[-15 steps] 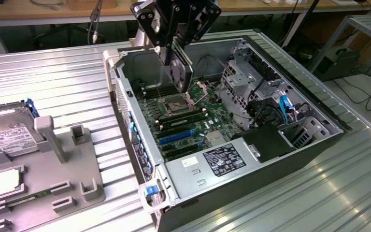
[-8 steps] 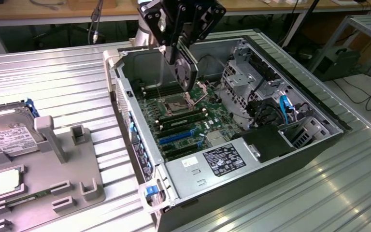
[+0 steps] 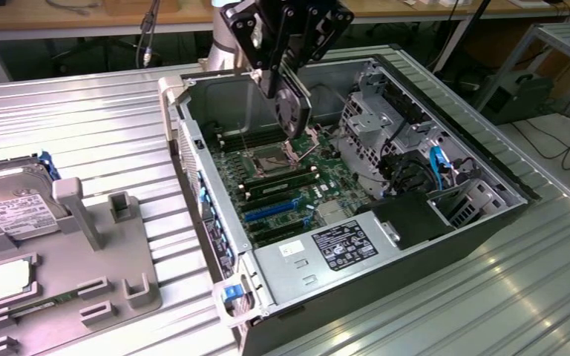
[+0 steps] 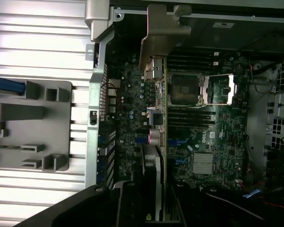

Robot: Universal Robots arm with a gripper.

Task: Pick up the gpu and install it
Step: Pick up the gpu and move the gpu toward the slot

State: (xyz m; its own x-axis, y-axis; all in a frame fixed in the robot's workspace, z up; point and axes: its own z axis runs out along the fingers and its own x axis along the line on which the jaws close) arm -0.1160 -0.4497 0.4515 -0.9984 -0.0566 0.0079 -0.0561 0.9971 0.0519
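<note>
Pincer [image 3: 283, 68] gripping gpu [image 3: 292, 107] edge-down, above open computer case [image 3: 384, 293], over motherboard [image 3: 287, 189]

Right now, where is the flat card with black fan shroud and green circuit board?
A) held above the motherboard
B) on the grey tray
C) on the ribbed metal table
A: the black-shrouded card hangs from the fingers over the green motherboard in the open metal computer case.

The gripper [image 3: 287, 74] is black, built of flat, angular plates set side by side like linked bars. Small pale round screw heads and pin holes dot the plates. Just behind the gripper a smooth, light-grey round arm tube [image 3: 222, 46] shows. In the wrist view the gripper shows as several narrow, black linked arms with several small round fasteners.
</note>
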